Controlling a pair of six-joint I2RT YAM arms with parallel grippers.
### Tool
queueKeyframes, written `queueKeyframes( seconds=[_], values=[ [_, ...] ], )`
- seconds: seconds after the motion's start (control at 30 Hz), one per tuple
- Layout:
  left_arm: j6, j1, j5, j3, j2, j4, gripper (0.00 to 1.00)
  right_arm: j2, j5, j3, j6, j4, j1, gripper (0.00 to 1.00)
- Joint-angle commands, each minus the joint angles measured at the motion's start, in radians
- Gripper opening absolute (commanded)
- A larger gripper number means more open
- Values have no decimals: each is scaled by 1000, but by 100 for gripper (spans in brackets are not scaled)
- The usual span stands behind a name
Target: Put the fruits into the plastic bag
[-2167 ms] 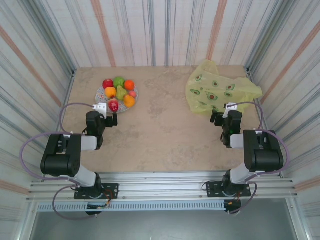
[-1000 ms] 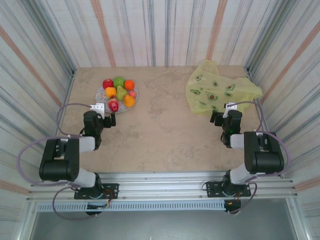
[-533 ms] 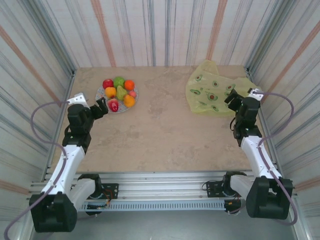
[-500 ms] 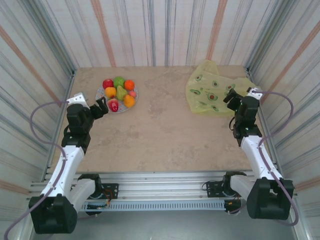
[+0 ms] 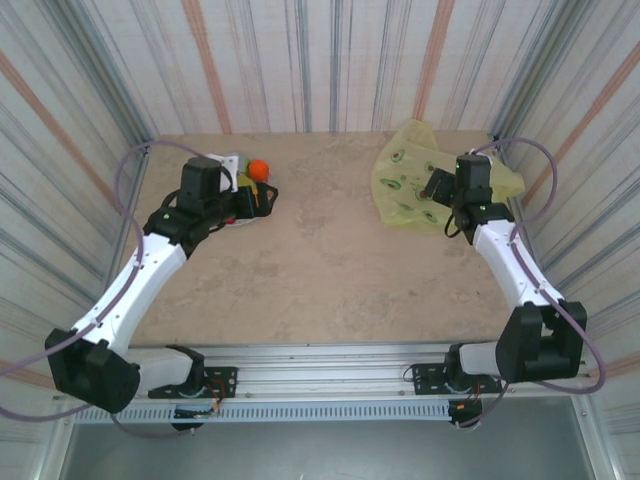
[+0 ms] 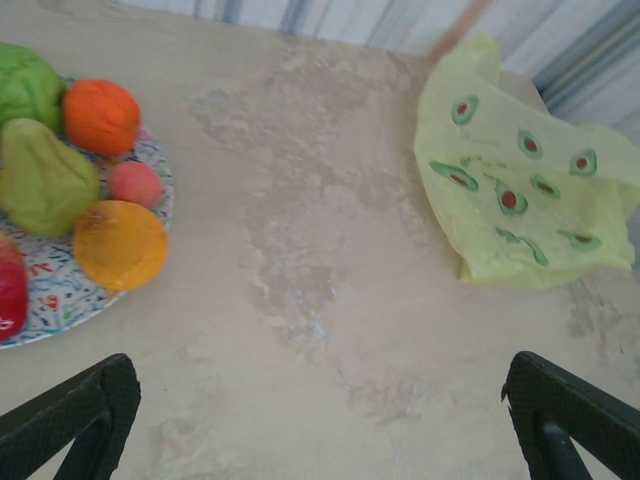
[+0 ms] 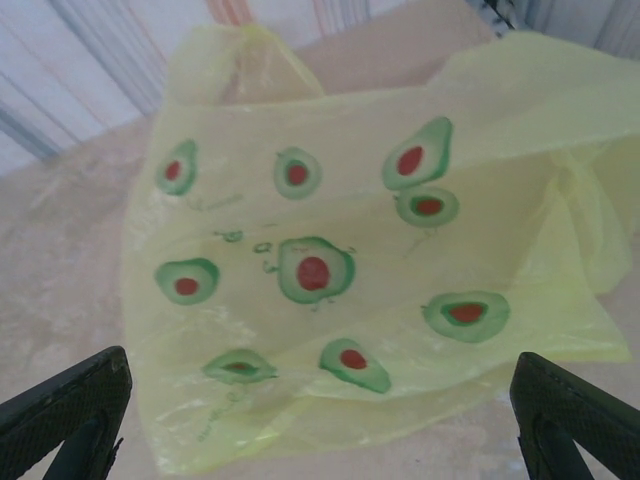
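Smooth, shiny round fruits (image 6: 45,180) sit on a speckled plate (image 6: 60,300) at the left of the bench (image 6: 300,200), by the wide-open left hand (image 6: 315,425). The thin, crinkly yellow bag (image 7: 320,270) lies flat at the right — long side across — by the open right hand (image 7: 320,420).

light: bright, even, diffuse | shadows: faint (soft-edged) | glare: none | blur: wrist views slightly soft, edges mildly distorted

No readable text, labels, brands or numbers anywhere. Only prints are the plate's red-and-blue pattern and the green halved-avocado pattern on the yellow bag (image 7: 330,270), right side of the frame. No lettering.
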Motion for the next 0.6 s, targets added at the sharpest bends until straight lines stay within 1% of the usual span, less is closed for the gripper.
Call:
queueKeyframes(
  seconds=[0.0, 0.1, 0.23, 0.33, 0.43, 0.57],
  values=[
    [34, -7, 47, 48, 45, -52, 99, 61, -58, 56, 8, -91, -83, 96],
    [26, -7, 66, 73, 80, -51, 99, 135, -57, 90, -16, -83, -115, 94],
    [8, -11, 71, 67, 99, -38, 99, 306, -108, 225, -75, -120, -93, 90],
    [2, -18, 63, 52, 98, -31, 99, 444, -146, 346, -107, -175, -19, 88],
    [6, -23, 54, 50, 93, -40, 99, 540, -79, 410, -172, -209, 95, 89],
    [17, -26, 45, 46, 87, -56, 98, 659, -73, 499, -237, -252, 177, 90]
  ],
)
